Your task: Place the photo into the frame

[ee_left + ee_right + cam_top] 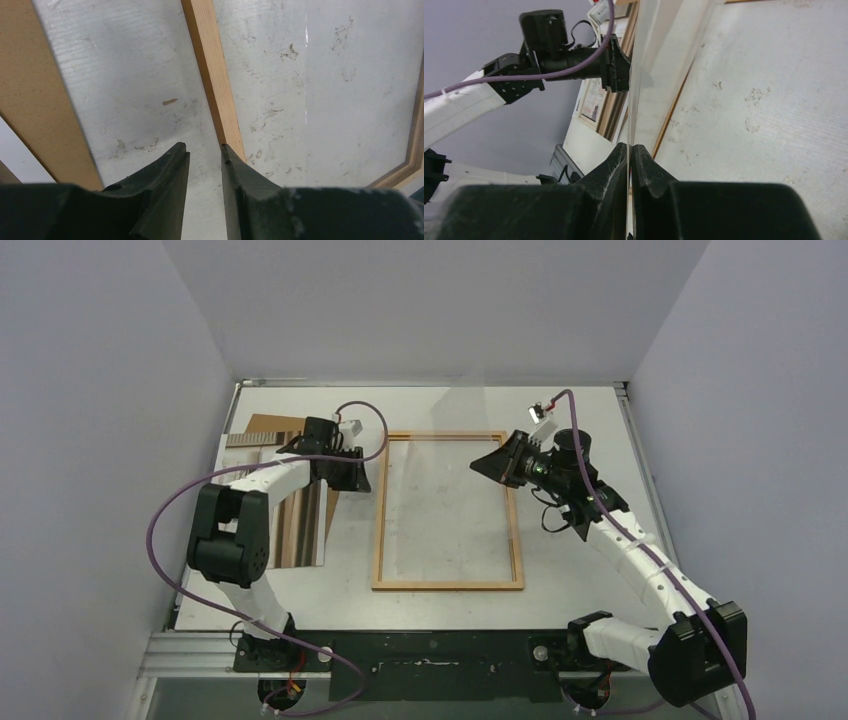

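The frame (450, 585) lies flat in the middle of the table (580, 420), with its long sides running from near to far. Scuffed tabletop shows inside its wooden border. To its left, apart from it and partly under the left arm, lies the photo (305, 530) with its striped side up. It is not in the frame, so the main step of the task is not yet done.

Further back, both grippers work at the far half of the frame. The right gripper (629, 146), at the frame's right side, has its jaws closed on the edge of a thin clear sheet. I take this for the clear pane (644, 75). It runs edge-on away from the fingers towards the left arm and seems tilted up off the frame.

The left gripper (204, 146) hangs over the frame's left bar with a narrow gap between its jaws. Nothing shows in the gap, though I cannot tell whether the clear sheet reaches into it.

At the far left lies the plain brown backing board (268, 424), off the frame.

My judgement is that the frame is only being opened up. Laying the photo in and closing it behind are both left to do
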